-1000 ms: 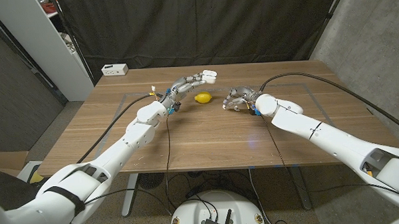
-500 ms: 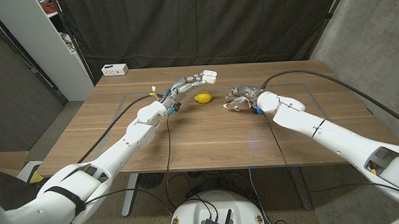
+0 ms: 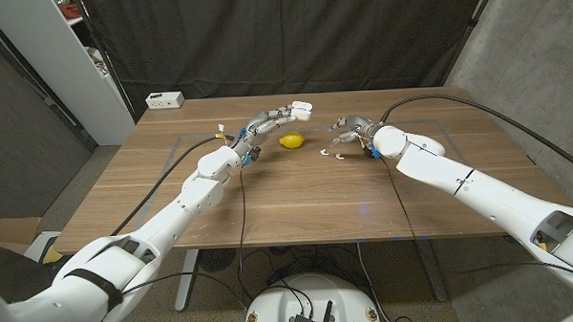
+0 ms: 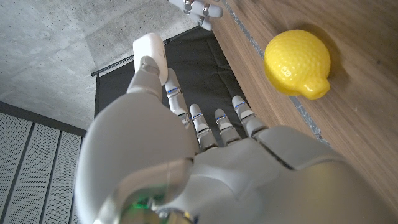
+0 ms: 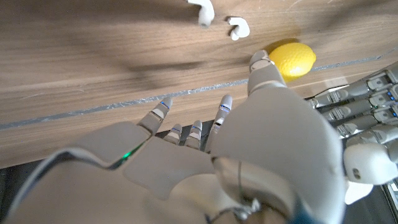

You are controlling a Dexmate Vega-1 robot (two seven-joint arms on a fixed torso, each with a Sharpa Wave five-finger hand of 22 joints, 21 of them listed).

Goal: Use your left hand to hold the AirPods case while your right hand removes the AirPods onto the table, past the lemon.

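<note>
The small white rounded AirPods case (image 3: 302, 108) is held in the fingertips of the left robot hand (image 3: 271, 118), raised above the brown wooden desk (image 3: 269, 200) just behind the yellow dimpled lemon (image 3: 291, 140). In the left wrist view the case (image 4: 151, 53) is seen pinched at the end of the thumb, with the other fingers (image 4: 214, 121) stretched out straight, and the lemon (image 4: 297, 62) lies on the desk close beside them.

Two small white AirPods (image 3: 332, 156) lie on the desk to the right of the lemon, near each other and apart from the fruit. In the right wrist view the same two earbuds (image 5: 219, 18) are seen lying side by side on the wood, with the lemon (image 5: 292, 59) near them.

The right robot hand (image 3: 354, 129) is held just behind the earbuds, above the desk, with its fingers spread and nothing gripped in them; no contact with the earbuds is seen. Thin pale lines are marked on the desk surface. A white rectangular box (image 3: 166, 100) stands at the far left corner of the desk, well apart from everything else.
</note>
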